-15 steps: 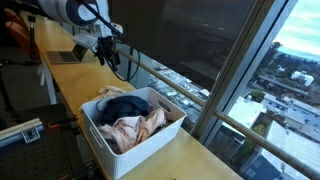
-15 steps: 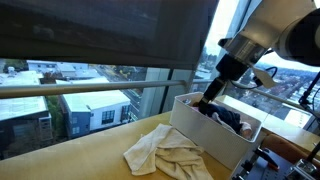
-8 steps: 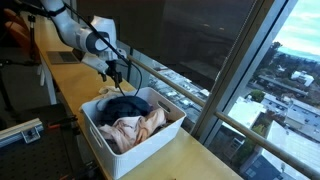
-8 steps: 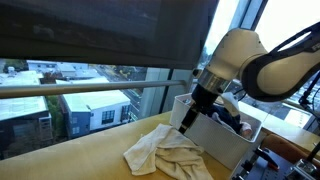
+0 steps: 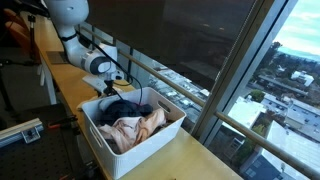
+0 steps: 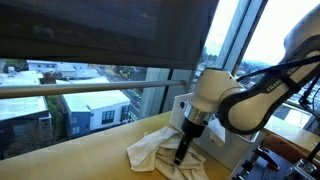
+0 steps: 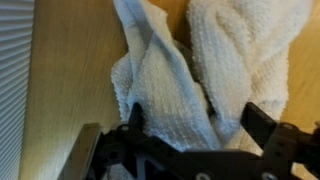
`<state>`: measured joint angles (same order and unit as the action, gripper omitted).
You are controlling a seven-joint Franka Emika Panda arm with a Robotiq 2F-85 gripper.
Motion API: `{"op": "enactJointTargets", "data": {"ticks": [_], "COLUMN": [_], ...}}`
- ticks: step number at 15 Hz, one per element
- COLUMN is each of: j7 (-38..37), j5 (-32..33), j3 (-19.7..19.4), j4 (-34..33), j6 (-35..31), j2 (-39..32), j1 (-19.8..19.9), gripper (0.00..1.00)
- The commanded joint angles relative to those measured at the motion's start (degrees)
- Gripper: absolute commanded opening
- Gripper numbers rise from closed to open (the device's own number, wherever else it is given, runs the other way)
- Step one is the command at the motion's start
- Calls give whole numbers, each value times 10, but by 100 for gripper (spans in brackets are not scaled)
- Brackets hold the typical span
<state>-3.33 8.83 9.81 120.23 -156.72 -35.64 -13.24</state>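
Observation:
A crumpled white towel (image 6: 160, 152) lies on the wooden table beside a white bin (image 6: 238, 140). My gripper (image 6: 181, 153) has come down onto the towel, pointing straight down. In the wrist view the towel (image 7: 185, 65) fills the middle of the frame and the gripper (image 7: 198, 125) is open, with its dark fingers (image 7: 135, 118) on either side of a fold of the cloth. Nothing is clamped between them. In an exterior view the gripper (image 5: 107, 88) sits low behind the bin (image 5: 100, 137), and the towel is partly hidden there.
The bin holds a dark blue garment (image 5: 125, 105) and a pinkish-beige cloth (image 5: 137, 127). A large window with a railing (image 5: 175, 85) runs along the far edge of the table (image 6: 70, 160). A laptop-like object (image 5: 62, 57) lies further down the table.
The gripper has moved almost straight down onto the white towel. The towel and bin have not moved.

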Motion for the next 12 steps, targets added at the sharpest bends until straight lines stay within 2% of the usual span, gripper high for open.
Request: {"op": "enactJointTargets", "data": {"ticks": [1,4,5,6,8,12], "j7": [7,13,12,12,9,8], "j5": [-10,-16,-18,-19,-21,-27], "j3": [-7,-5,-6,-6,-4,-1], "j4": [9,10,10,13,27,64], "j6": [-16,-13,-14,-13,-14,-9], "j2": [-26,-39,-40,-36,-19,36], "j1": [-13,-4,-3,-2,-2,1], "gripper": [100,100,95,74,70,38]}}
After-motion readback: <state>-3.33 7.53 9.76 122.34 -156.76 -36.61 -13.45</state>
